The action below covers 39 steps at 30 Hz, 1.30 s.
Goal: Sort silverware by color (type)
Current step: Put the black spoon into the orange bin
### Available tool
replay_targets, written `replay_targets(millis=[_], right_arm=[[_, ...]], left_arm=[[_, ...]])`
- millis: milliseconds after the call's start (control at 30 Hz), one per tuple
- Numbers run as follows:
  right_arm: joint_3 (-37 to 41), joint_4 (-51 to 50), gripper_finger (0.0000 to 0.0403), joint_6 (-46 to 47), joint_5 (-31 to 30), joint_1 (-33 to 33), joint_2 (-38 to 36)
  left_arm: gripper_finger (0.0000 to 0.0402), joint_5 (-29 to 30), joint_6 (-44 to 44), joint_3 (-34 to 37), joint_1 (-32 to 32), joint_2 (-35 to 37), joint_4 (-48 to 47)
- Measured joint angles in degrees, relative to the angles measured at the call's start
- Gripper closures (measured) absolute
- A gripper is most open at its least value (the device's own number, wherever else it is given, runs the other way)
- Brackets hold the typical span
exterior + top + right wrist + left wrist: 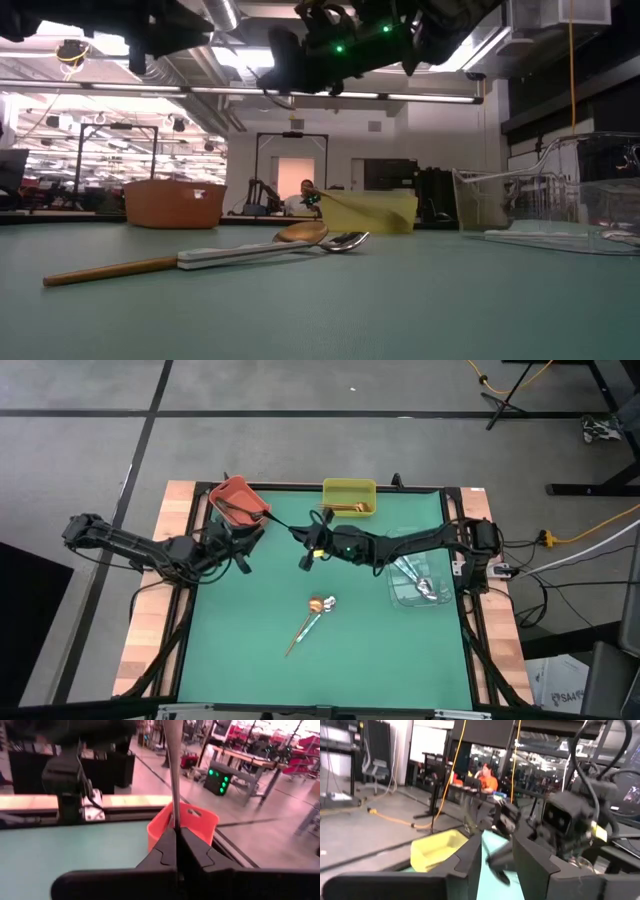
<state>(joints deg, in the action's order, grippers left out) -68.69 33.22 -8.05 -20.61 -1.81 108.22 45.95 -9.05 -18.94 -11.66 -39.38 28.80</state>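
Observation:
My right gripper (303,535) is above the table's far middle, shut on a thin dark spoon (282,523) that points toward the red bin (238,500). My left gripper (250,540) is open and empty just near of the red bin, facing the right gripper. A gold spoon with a wood-coloured handle (305,622) and a silver spoon (326,603) lie crossed on the green mat at its middle. They also show in the low view (300,240). My right gripper pinches the dark spoon's thin handle (174,820) between its two shut fingers (162,845). The handle runs on straight ahead of the fingertips toward the red bin (185,827). The spoon is lifted clear of the table. The end inside the fingers is hidden.
A yellow bin (349,497) with gold spoons stands at the far middle. A clear bin (420,582) with silver spoons stands at the right. A dark spoon lies in the red bin. Bare green mat (250,650) lies toward the near edge.

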Motion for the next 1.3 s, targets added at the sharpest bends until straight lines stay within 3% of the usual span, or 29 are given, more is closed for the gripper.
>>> replay_targets(millis=[233,633,933,1300], right_arm=[[-0.02,4.47,0.0403,-0.01,3.36,-0.97,-0.02],[-0.02,4.43,0.0403,0.00,3.68,-0.84,-0.04],[-0.02,3.97,0.0403,0.00,3.62,-0.84,-0.04],[-0.04,2.06,0.0403,0.18,3.55,-0.84,-0.04]], left_arm=[[0.0296,0.02,-6.63,0.00,0.00,-2.25,-1.65],[0.0296,0.00,-14.49,0.00,1.75,-12.39,0.92],[0.0296,-0.59,-14.42,0.00,3.90,-15.89,9.25],[0.0296,-1.22,-14.41,0.00,4.42,-15.91,12.36]])
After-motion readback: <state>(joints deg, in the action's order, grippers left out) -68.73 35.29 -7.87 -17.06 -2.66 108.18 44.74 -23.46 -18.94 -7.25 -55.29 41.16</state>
